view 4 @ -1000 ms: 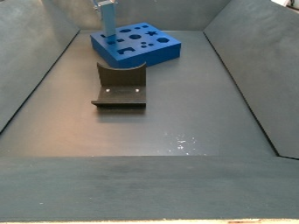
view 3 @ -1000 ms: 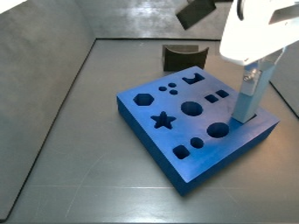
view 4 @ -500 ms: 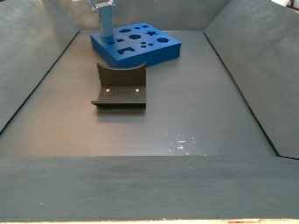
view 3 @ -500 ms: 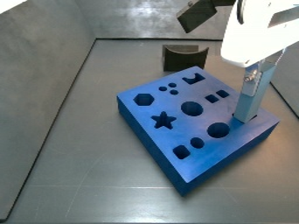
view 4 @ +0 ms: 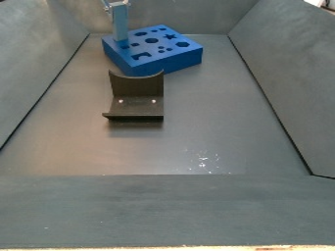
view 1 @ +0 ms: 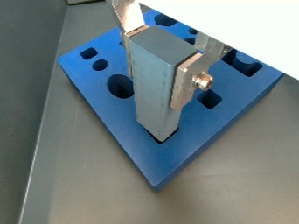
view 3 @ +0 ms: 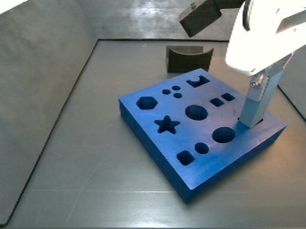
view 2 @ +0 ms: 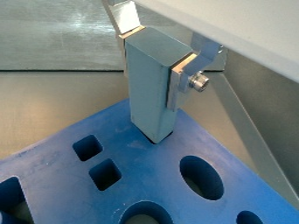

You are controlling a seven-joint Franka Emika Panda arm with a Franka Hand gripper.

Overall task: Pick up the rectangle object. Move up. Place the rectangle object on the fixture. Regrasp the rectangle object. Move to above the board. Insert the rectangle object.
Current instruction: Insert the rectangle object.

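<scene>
The gripper point(view 1: 160, 45) is clamped on the upper end of the upright rectangle object point(view 1: 158, 87), whose lower end sits in a cut-out near a corner of the board point(view 1: 128, 144). If the block is slightly tilted against the slot walls, pushing down could jam it or shift the board; the fixture point(view 3: 187, 58) stands close by.

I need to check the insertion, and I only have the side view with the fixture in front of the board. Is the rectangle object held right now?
Observer: Yes. In both wrist views the gripper, above the board, has its jaws shut on the rectangle object, with a silver plate flat against each side.
Operator: Is it upright?
Observer: In a side view it stands upright near a corner of the board.
Operator: Is its lower end in a hole?
Observer: In a wrist view the lower end sits in a dark cut-out by the board's edge. How deep it goes cannot be told.
</scene>
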